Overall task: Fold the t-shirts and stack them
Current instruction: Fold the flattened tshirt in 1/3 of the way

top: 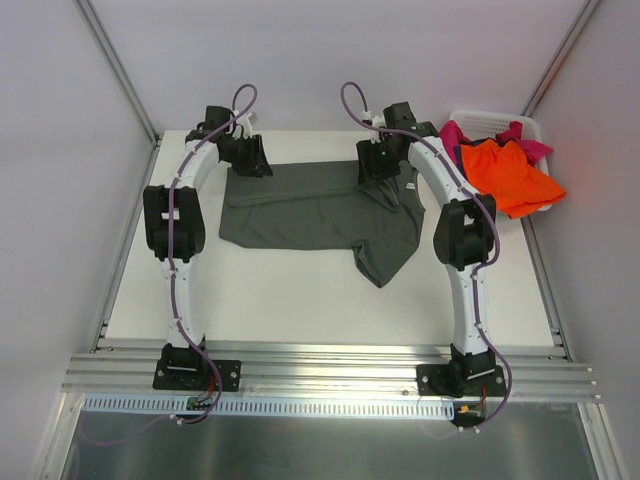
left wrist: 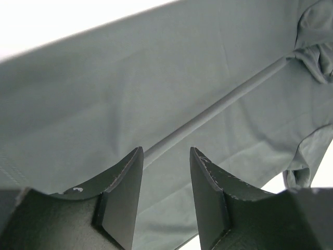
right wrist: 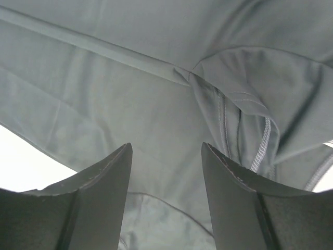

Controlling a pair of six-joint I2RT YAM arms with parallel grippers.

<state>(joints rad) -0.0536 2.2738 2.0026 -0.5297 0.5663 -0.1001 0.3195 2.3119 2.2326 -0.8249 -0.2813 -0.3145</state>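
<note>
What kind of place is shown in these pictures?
Probably a robot test cell, not a home: a white table walled by plain panels, a left arm and a right arm bolted to a metal rail, a basket of bright t-shirts.

Top view: fixed camera high, behind arm bases (top: 197, 367), looking down and forward over whole table (top: 280, 295); bases at bottom edge, far wall (top: 330, 60) at top. Left wrist view: very close above grey shirt (left wrist: 130, 88), looking past own left claw (left wrist: 166, 151) at frame bottom. Right wrist view: equally close, right claw (right wrist: 166, 147) at frame bottom, cloth filling frame. All three share grey shirt; each wrist view catches long ridge (left wrist: 218, 107) in cloth.
</note>
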